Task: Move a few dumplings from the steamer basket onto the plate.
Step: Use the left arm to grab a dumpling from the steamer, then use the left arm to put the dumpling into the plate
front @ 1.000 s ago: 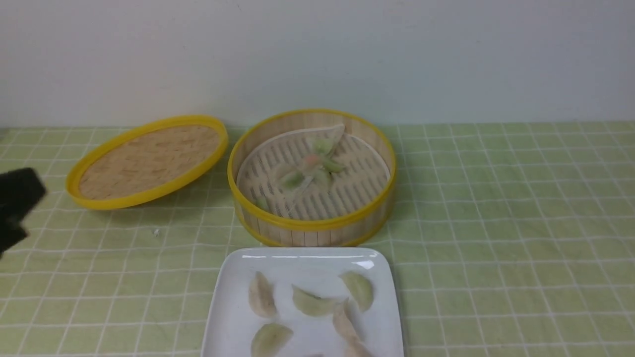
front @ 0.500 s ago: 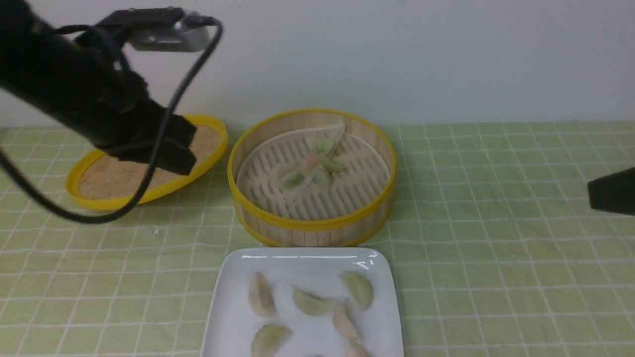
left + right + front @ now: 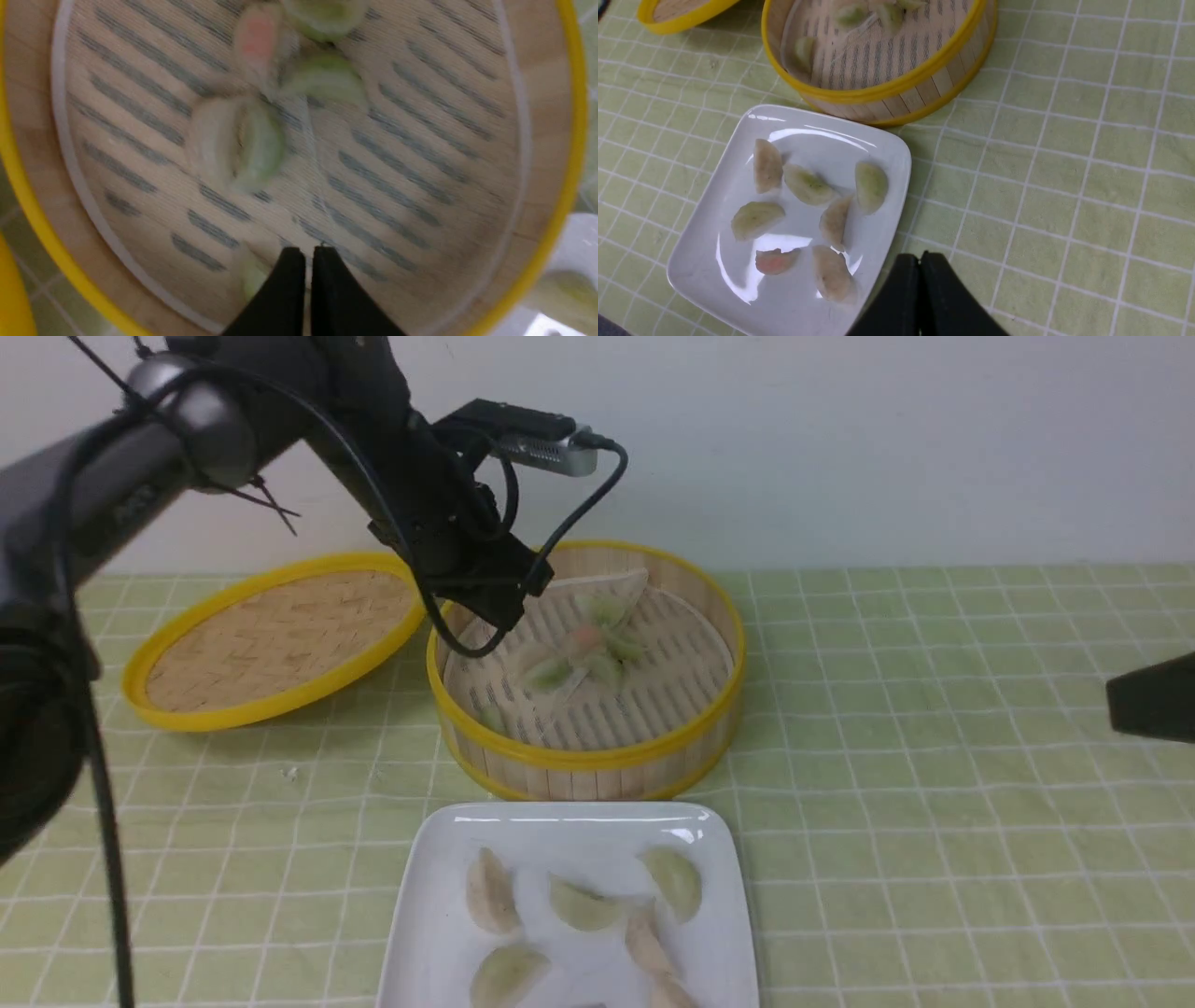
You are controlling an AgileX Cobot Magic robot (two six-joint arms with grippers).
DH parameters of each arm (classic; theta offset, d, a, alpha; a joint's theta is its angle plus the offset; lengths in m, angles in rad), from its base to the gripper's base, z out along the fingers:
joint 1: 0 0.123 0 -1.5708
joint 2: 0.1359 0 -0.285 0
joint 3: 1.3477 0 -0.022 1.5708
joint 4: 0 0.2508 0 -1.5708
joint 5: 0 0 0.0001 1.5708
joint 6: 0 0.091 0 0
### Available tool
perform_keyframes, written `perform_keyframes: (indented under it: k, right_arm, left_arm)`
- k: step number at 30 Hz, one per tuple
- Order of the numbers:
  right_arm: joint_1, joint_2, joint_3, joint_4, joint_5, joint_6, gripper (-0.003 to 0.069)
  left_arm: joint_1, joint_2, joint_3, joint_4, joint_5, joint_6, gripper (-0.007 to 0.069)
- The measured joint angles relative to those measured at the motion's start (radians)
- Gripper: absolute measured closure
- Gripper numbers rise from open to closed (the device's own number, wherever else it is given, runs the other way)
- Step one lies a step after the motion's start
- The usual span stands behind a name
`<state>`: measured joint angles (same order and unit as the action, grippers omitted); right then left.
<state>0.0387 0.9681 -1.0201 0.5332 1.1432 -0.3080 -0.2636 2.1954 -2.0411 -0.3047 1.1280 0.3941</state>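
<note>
The steamer basket (image 3: 588, 761) stands mid-table with several dumplings (image 3: 583, 653) clustered on its slotted floor; one small dumpling (image 3: 493, 717) lies by the near left wall. My left gripper (image 3: 509, 616) hangs over the basket's back left part, above the floor. In the left wrist view this gripper (image 3: 308, 249) has only a hairline slit between its tips and holds nothing; a green dumpling (image 3: 243, 140) lies ahead of it. The white plate (image 3: 439, 933) in front of the basket carries several dumplings (image 3: 583, 905). My right gripper (image 3: 920, 255) is shut and empty high above the table, well to the right of the plate (image 3: 719, 261).
The woven yellow-rimmed lid (image 3: 271, 639) rests tilted on the cloth to the left of the basket. A green checked cloth (image 3: 934, 849) covers the table. The right gripper (image 3: 1116, 707) shows only as a dark tip at the right edge.
My left arm has swung from the left edge, over the lid, to above the basket. The right gripper's tip came into view at the right edge and has since held still.
</note>
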Motion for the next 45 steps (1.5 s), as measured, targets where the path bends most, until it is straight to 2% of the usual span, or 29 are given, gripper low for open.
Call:
perform_keyframes:
  k: [4, 5, 7, 9, 11, 15, 19, 22, 23, 24, 25, 32, 36, 38, 42, 45]
  right_arm:
    - [0.000, 0.000, 0.000, 0.001, 0.005, 0.002, 0.0673]
    - [0.000, 0.000, 0.000, 0.002, 0.006, 0.008, 0.0673]
    - [0.000, 0.000, 0.000, 0.002, 0.008, 0.014, 0.0673]
    - [0.000, 0.000, 0.000, 0.002, 0.008, 0.020, 0.0673]
    - [0.000, 0.000, 0.000, 0.003, 0.008, 0.022, 0.0673]
    - [0.000, 0.000, 0.000, 0.003, 0.008, 0.023, 0.0673]
    - [0.000, 0.000, 0.000, 0.003, 0.010, 0.023, 0.0673]
    - [0.000, 0.000, 0.000, 0.003, 0.010, 0.023, 0.0673]
    - [0.000, 0.000, 0.000, 0.003, 0.011, 0.023, 0.0673]
    - [0.000, 0.000, 0.000, 0.003, 0.011, 0.023, 0.0673]
    - [0.000, 0.000, 0.000, 0.003, 0.011, 0.023, 0.0673]
    - [0.000, 0.000, 0.000, 0.004, 0.023, 0.023, 0.0673]
    - [0.000, 0.000, 0.000, 0.004, 0.027, 0.023, 0.0673]
    - [0.000, 0.000, 0.000, 0.004, 0.029, 0.023, 0.0673]
    - [0.000, 0.000, 0.000, 0.004, 0.040, 0.023, 0.0673]
    - [0.000, 0.000, 0.000, 0.004, 0.055, 0.023, 0.0673]
  left_arm:
    - [0.000, 0.091, -0.081, 0.041, -0.036, 0.000, 0.0543]
    - [0.000, 0.140, -0.111, 0.068, -0.059, 0.000, 0.0487]
    - [0.000, 0.159, -0.118, 0.077, -0.074, 0.000, 0.0452]
    - [0.000, 0.194, -0.125, 0.085, -0.101, 0.000, 0.0347]
    - [0.000, 0.212, -0.125, 0.085, -0.115, 0.000, 0.0287]
    - [-0.002, 0.240, -0.128, 0.086, -0.131, 0.000, 0.0237]
    - [-0.005, 0.260, -0.134, 0.083, -0.143, 0.000, 0.0242]
    - [-0.009, 0.260, -0.134, 0.088, -0.143, 0.000, 0.0298]
    - [-0.010, 0.260, -0.134, 0.088, -0.142, 0.000, 0.0333]
    - [-0.011, 0.260, -0.139, 0.093, -0.136, 0.000, 0.0412]
    - [-0.014, 0.260, -0.146, 0.096, -0.119, 0.000, 0.0442]
    - [-0.024, 0.228, -0.259, 0.123, 0.068, -0.009, 0.0439]
    - [-0.024, 0.148, -0.336, 0.125, 0.098, -0.030, 0.0439]
    - [-0.024, 0.061, -0.342, 0.116, 0.104, -0.087, 0.0439]
    - [-0.030, -0.060, -0.275, 0.082, 0.104, -0.155, 0.0439]
    - [-0.061, -0.199, -0.085, 0.072, 0.104, -0.176, 0.0439]
